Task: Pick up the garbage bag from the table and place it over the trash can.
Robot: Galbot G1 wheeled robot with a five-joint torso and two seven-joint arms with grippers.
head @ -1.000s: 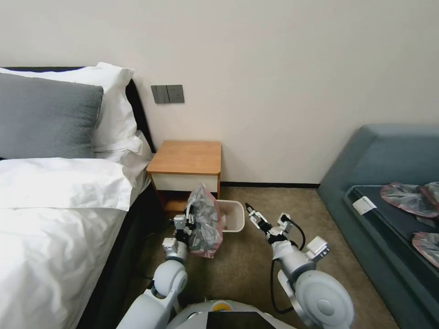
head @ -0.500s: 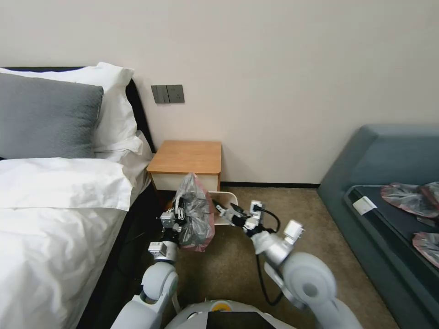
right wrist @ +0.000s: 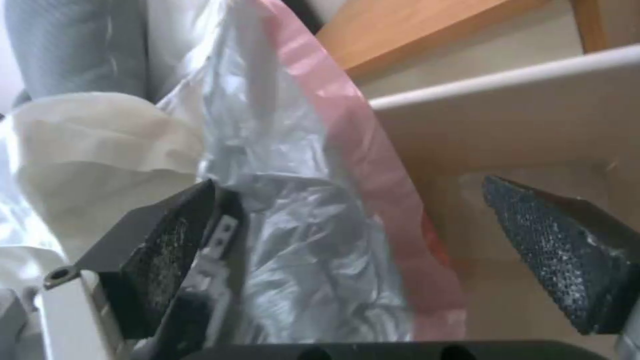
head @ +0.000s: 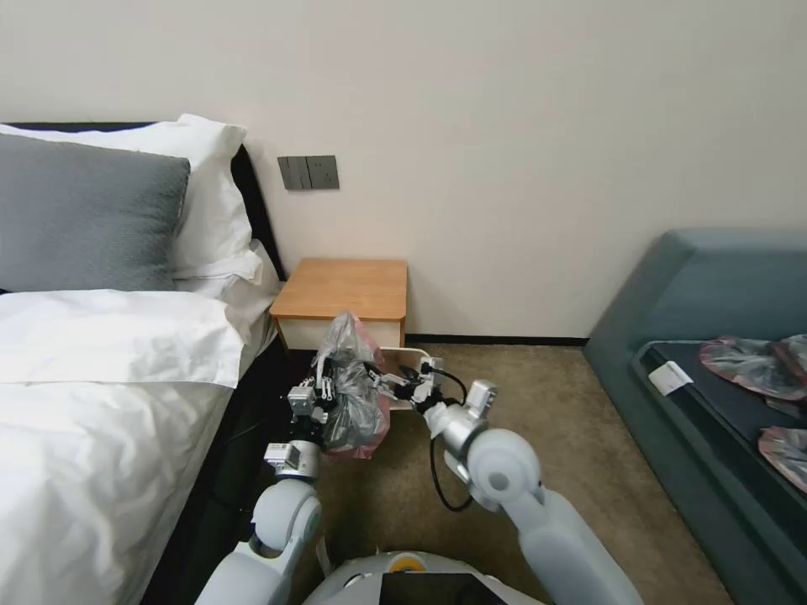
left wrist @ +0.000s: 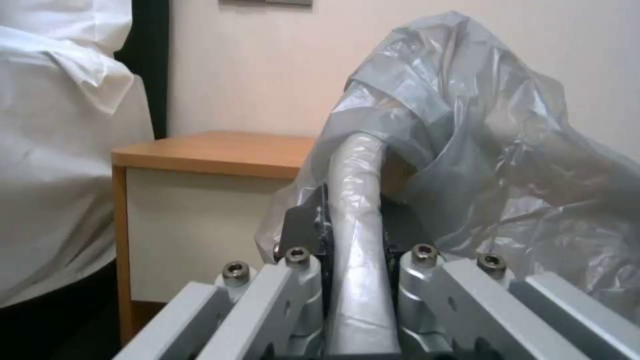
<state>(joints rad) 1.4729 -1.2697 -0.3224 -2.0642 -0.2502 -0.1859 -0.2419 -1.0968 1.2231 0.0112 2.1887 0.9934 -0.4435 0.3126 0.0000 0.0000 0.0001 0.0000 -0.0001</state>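
The left tool (head: 324,395) is pressed together on a rolled fold of the garbage bag (head: 353,391), holding it up off the floor in front of the table (head: 345,290); in the left wrist view the pinched fold (left wrist: 357,240) runs up between the two fingers while the rest of the crinkled grey plastic billows beside it, covering part of the wooden top (left wrist: 213,152). The right tool (head: 388,382) reaches across from the robot's right, its jaws spread; in the right wrist view the bag's pink-red edge (right wrist: 363,165) lies between the two dark textured pads (right wrist: 553,245), and whether either pad touches the plastic cannot be told. The trash can (head: 412,357) stands on the carpet just behind the bag and the right tool, and most of it is covered from the head camera, so just a strip of its cream rim shows; the right wrist view looks over its rim (right wrist: 507,75) into the interior, with the table's top edge beyond. The bag hangs beside the bin, not yet spread over its opening. At the right, flatter grey-pink bags (head: 748,365) lie on the blue sofa (head: 698,286), cut off by the frame edge, beside a small white label (head: 670,377) whose writing is too small to read.
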